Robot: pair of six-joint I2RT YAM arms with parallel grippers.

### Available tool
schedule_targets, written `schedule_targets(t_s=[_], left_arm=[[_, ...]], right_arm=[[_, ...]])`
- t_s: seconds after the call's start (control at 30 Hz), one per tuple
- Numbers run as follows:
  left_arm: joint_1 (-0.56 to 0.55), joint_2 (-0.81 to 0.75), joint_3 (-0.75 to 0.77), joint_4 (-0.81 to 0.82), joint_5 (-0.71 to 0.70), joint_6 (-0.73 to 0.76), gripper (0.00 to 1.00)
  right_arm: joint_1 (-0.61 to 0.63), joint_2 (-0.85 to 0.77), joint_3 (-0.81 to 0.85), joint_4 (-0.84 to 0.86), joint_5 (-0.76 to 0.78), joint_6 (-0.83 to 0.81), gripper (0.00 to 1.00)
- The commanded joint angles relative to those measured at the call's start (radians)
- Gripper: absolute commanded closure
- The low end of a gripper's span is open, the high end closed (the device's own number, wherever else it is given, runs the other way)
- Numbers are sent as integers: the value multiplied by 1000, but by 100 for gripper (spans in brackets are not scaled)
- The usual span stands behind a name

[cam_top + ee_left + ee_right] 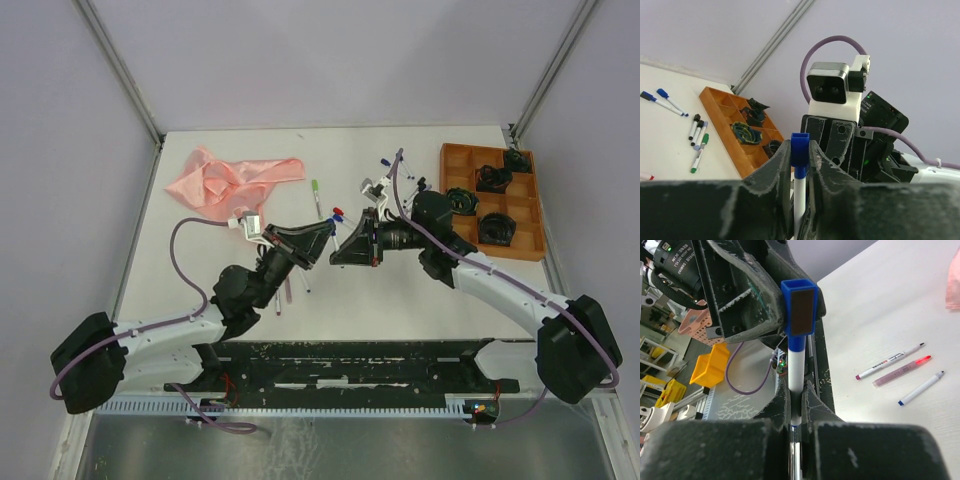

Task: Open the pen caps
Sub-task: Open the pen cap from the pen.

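Above the table (400, 300), near its middle, both arms stood nose to nose. Left gripper (800, 160) was slightly open around the blue cap (800, 307); right gripper (796, 397) was clenched on the pen (795, 365), lower down its white barrel. Pen's long axis ran crosswise to both sets of fingers (cap end on the left's side), so I'd judge the pull had to go along that axis, grippers apart.

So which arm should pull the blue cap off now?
Probably left. Its end effector sits at the cap, fingers on both sides, while the right end effector is shut on the white barrel further down and can just hold it.
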Motion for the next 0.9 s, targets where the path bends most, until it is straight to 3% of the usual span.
schedule_targets(t_s=[0.0, 0.07, 0.17, 0.27, 0.43, 0.57, 0.67, 0.87], left_arm=[[-3, -41, 18, -12, -39, 26, 58], [-2, -72, 18, -73, -46, 12, 41], [3, -128, 40, -235, -82, -24, 23], [39, -165, 76, -388, -33, -56, 18], [134, -155, 117, -423, 237, -117, 16], [156, -99, 175, -444, 356, -128, 17], [158, -70, 195, -447, 391, -136, 23], [168, -55, 201, -443, 405, -151, 47]], right_arm=[[5, -2, 93, -120, -1, -106, 100], [3, -2, 112, -173, -5, -143, 100], [3, 0, 129, -218, -20, -178, 100], [2, 8, 147, -265, -47, -213, 100], [3, 32, 187, -358, -101, -275, 100], [1, 36, 199, -392, -109, -304, 100], [-1, 37, 202, -401, -109, -309, 100], [-6, 44, 207, -417, -112, -318, 100]])
